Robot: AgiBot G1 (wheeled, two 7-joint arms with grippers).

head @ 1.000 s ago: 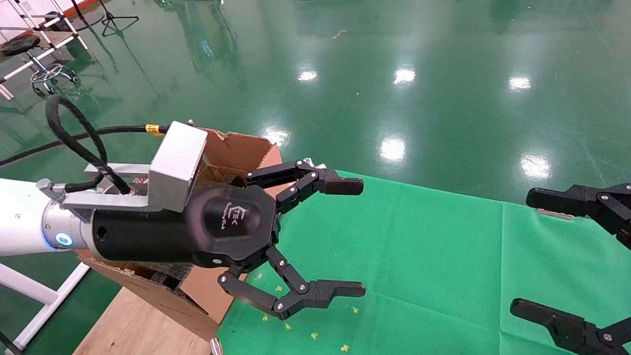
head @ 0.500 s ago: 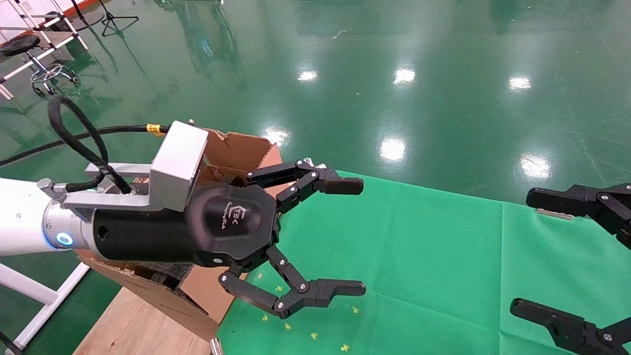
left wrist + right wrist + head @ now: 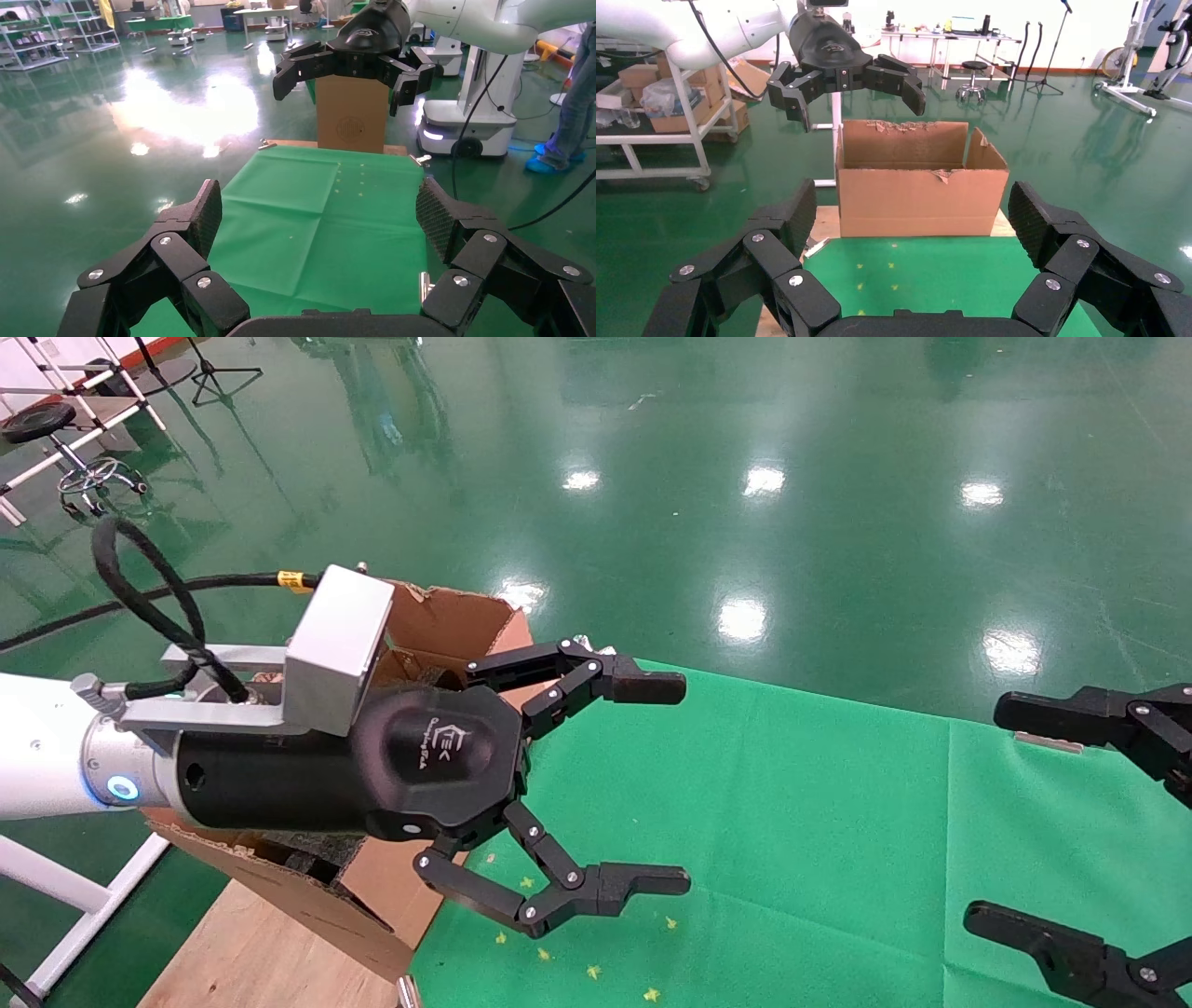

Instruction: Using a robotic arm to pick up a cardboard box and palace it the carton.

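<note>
The white thick-jointed robotic arm's left gripper (image 3: 605, 784) hangs above the large brown torn carton (image 3: 438, 617), jaws spread wide and holding nothing, probably because the pick has not begun. The right gripper (image 3: 1034, 812) waits at the green cloth (image 3: 792, 822), also wide open and empty. The small cardboard box is visible at the table's far end in the left wrist view. Only the right wrist view shows the carton's whole front (image 3: 921, 189).

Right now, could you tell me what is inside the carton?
Dark foam in the carton; the open left gripper hides the rest. No box visible in it. Right gripper idles at right.
</note>
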